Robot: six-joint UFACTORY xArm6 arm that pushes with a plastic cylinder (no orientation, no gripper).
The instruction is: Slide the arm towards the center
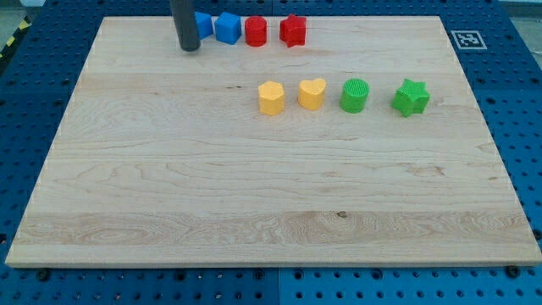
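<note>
My tip [189,47] is at the view's top left of the wooden board [169,186], at the left end of a row of blocks along the top edge. It partly hides a blue block [203,24]. To its right stand a blue cube-like block [228,28], a red cylinder [256,31] and a red star [292,30]. Lower, right of the board's middle, a second row holds a yellow hexagon [271,97], a yellow heart [312,93], a green cylinder [355,95] and a green star [411,97].
The board lies on a blue perforated table [517,102]. A black-and-white marker tag [466,38] sits at the board's top right corner.
</note>
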